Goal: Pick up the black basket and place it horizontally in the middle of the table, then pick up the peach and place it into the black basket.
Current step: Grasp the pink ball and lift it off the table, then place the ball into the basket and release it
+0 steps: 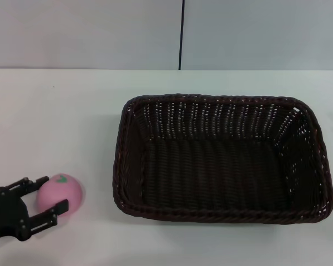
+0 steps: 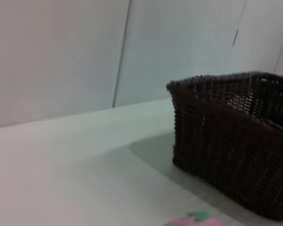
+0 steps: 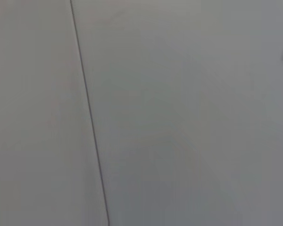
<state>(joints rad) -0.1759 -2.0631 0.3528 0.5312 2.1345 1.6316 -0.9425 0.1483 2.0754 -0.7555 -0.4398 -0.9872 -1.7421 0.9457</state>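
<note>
One dark woven wicker basket (image 1: 219, 158) we see lying long-axis left-right on the white surface (image 1: 61, 119); our left hand (image 1: 43, 195) is spread around the pink round peach (image 1: 60, 192)

Light is even and soft across the head view, bright on the white table (image 1: 55, 116) with no hard glare. The black basket (image 1: 219, 158) stays very dark inside; small pale glints dot the weave on its far wall. A faint, short shadow lies under the peach (image 1: 60, 193), on the side away from the left gripper (image 1: 51, 195).

In the left wrist view the picture is dimmer and soft. The basket (image 2: 236, 141) throws a broad grey shadow on the table (image 2: 75, 165), and the peach (image 2: 197, 220) close beneath the gripper is blurred.

The right wrist view shows flat grey, evenly lit.
</note>
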